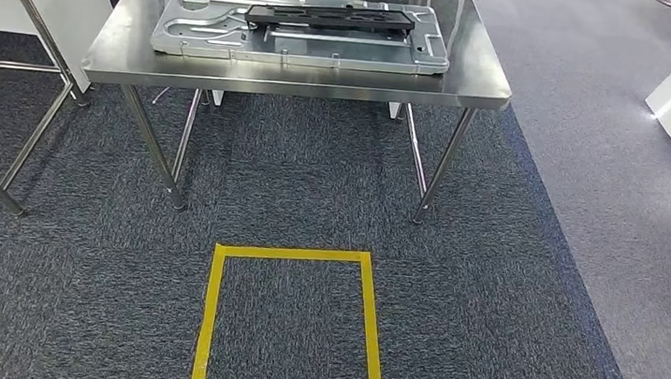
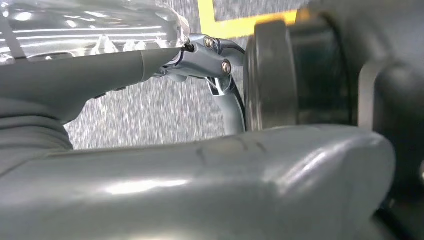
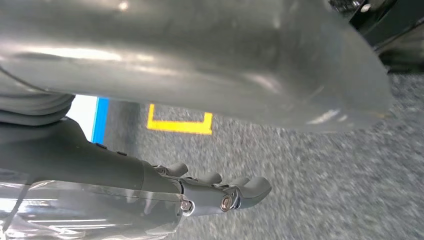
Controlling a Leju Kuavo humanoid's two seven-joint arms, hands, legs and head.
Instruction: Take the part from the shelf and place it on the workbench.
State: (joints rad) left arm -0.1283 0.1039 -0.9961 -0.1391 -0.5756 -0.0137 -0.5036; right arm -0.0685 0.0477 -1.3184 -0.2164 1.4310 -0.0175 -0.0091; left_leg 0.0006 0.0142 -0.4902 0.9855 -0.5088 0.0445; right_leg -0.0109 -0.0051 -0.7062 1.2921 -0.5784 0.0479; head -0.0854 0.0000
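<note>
Looking down from your head view, you see a yellow tape rectangle (image 1: pixel 292 326) on the carpet nearest you. Your left hand (image 2: pixel 210 57) and right hand (image 3: pixel 220 192) hang over the floor, fingers loosely apart, holding nothing. Beyond, the black part (image 1: pixel 331 18) already lies on a metal panel (image 1: pixel 296 39) mid-bench (image 1: pixel 296 80), toward its far edge. Placement looks done.

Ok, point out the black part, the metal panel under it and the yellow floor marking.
black part (image 1: pixel 331 18), head view, middle of its dark frame.
metal panel (image 1: pixel 207 30), head view, bare left section.
yellow floor marking (image 1: pixel 292 254), head view, its far strip.
</note>
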